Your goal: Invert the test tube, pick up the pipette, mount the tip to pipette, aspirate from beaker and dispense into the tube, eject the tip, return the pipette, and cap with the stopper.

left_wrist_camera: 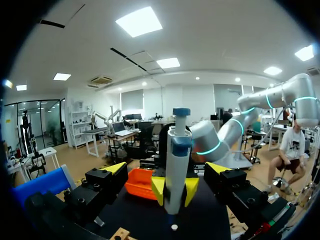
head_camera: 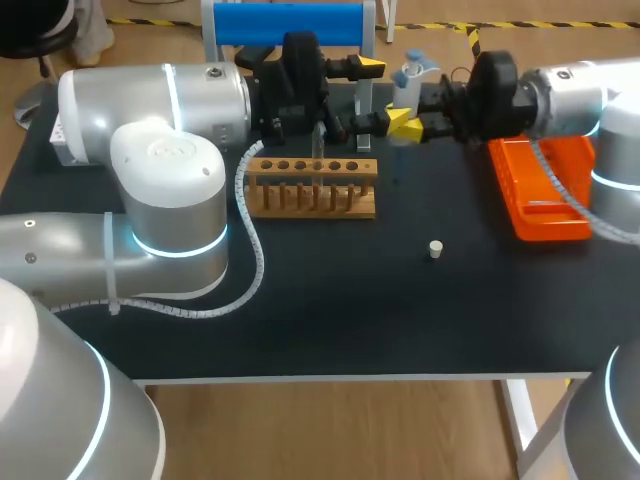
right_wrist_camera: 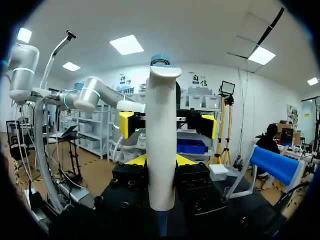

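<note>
Pipette (right_wrist_camera: 162, 145) masks right hand (right_wrist_camera: 160, 161) (2 yellow fingertips (right_wrist_camera: 136, 160) barely show).

Between the black, yellow-tipped right jaws is the white plastic pipette (right_wrist_camera: 162, 140), plain and matt, with a mid-blue round plunger cap and a grey-blue lower end. The left jaws, facing it, are the same black with bright yellow tips. Near the right jaws is the bright orange plastic tray (head_camera: 540, 195). Near the left jaws is the tan wooden tube rack (head_camera: 312, 187), its top marked by a row of dark round holes. The small off-white stopper (head_camera: 435, 249) shows pale against the matt black worktop (head_camera: 350, 320). The left arm (head_camera: 150, 100) and right arm (head_camera: 585, 90) are silver-grey with glowing cyan rings.
</note>
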